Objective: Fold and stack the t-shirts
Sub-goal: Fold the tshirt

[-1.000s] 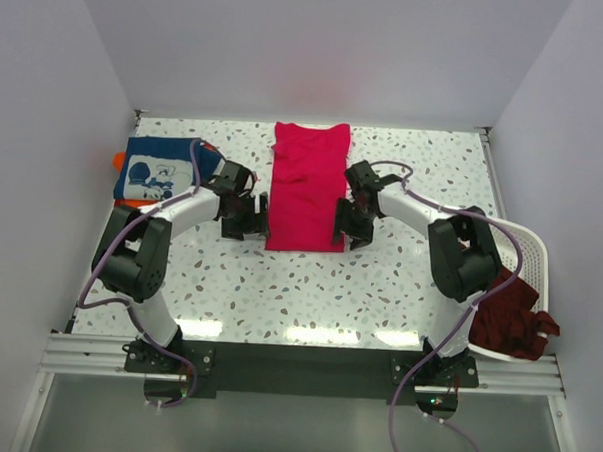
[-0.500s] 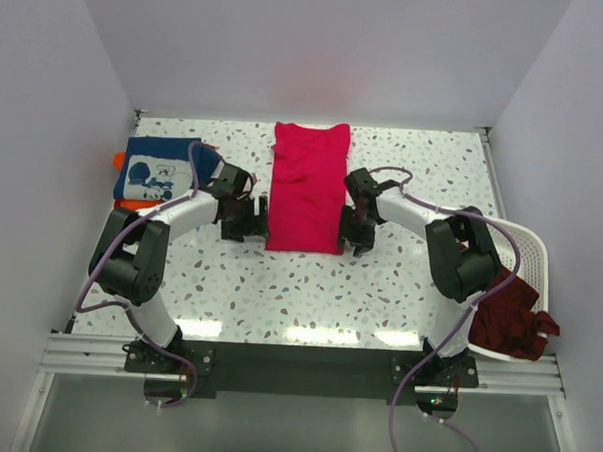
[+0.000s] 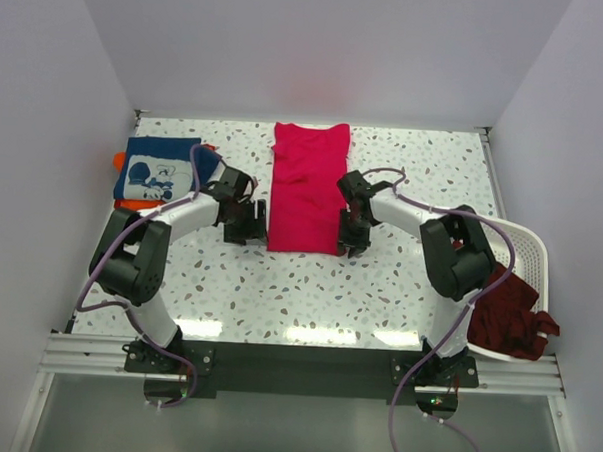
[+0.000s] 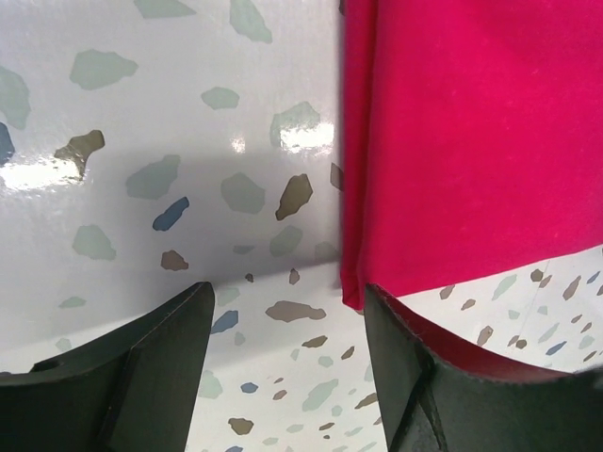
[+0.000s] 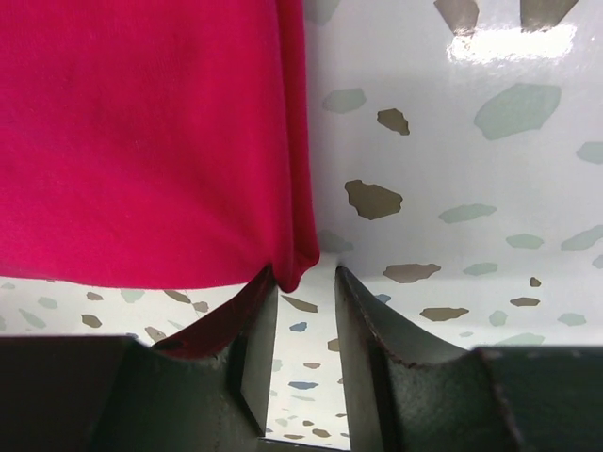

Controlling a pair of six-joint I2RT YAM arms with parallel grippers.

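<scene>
Left of the pink shirt (image 3: 306, 186), a navy shirt (image 3: 156, 170) lies folded on an orange one (image 3: 119, 160). The pink shirt is a long strip, half folded. Right of it, maroon shirts (image 3: 513, 315) wait in the basket (image 3: 535, 258). At its near corners, the left gripper (image 4: 287, 301) is wide and the right gripper (image 5: 305, 299) is narrow, not pinching yet.

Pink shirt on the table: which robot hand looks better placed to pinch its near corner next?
Probably the right. The right hand has its fingers close together, a corner of the pink shirt between them. The left hand has its fingers wide apart, the shirt's other corner near just one.
</scene>
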